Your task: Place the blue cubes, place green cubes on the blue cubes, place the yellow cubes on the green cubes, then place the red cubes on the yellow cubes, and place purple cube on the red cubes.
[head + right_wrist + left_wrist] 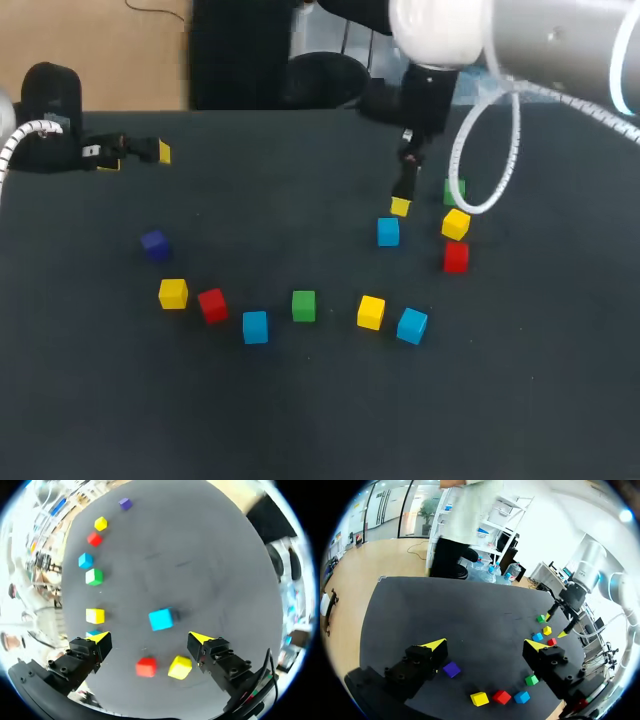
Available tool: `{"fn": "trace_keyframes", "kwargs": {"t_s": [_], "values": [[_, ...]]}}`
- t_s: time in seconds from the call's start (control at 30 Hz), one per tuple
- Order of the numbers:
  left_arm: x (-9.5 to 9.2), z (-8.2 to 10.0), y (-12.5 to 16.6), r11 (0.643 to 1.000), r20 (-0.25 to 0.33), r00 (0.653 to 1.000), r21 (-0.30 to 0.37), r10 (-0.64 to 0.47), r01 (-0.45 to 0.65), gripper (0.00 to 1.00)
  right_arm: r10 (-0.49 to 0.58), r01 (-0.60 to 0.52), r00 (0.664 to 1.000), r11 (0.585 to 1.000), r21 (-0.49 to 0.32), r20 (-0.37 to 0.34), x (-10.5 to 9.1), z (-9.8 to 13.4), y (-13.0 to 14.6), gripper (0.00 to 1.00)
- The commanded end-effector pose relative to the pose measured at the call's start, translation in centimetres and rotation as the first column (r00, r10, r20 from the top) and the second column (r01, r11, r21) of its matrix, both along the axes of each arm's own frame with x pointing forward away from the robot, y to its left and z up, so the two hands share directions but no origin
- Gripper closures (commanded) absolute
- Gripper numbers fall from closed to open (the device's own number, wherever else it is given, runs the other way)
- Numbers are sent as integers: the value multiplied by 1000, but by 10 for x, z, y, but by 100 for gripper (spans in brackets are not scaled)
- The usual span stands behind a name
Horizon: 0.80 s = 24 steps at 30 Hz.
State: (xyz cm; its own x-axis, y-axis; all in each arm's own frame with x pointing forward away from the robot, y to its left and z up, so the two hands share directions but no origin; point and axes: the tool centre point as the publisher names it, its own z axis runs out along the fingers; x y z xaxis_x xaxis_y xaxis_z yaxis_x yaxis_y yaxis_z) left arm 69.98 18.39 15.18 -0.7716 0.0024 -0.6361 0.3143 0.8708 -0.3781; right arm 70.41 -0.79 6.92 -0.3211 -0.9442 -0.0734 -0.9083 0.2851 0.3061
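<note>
- Nothing is stacked yet: every cube lies alone on the counter [300, 420], none on top of another.
- The blue cube [388, 232] sits towards the back. A second blue cube [255, 327] and a third blue cube [411, 326] lie in the front row, all well apart.
- By my judgement the whole task is left: setting the blue base, then the green, yellow, red and purple layers.
- The right fingers [200, 639] are spread wide and hold nothing. The blue cube lies just ahead of them, and a red cube [146, 666] and a yellow cube [179, 667] lie under them, untouched.
- The left fingers [434, 645] are also spread wide and empty. The purple cube [451, 669] rests on the counter well below them, untouched.
</note>
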Motion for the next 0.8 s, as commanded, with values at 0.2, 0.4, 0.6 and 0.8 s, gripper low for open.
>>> {"fn": "trace_keyframes", "kwargs": {"t_s": [0.2, 0.4, 0.6, 0.8], "values": [[0, -1, 1, 1000, 6, 1000, -6, -3, 3, 0, -99, 99, 979, 995, 13, 179, -69, 29, -9, 0], [0, -1, 1, 1000, 6, 1000, -6, -3, 3, 0, 11, 0, 976, 999, -53, 218, -104, 15, -1, 0], [0, -1, 1, 1000, 6, 1000, -6, -3, 3, 0, -26, 38, 985, 997, -66, 171, -122, -1, -6, 0], [0, -1, 1, 1000, 6, 1000, -6, -3, 3, 0, -145, 155, 975, 987, -48, 169, -126, -15, -16, 0]]}}
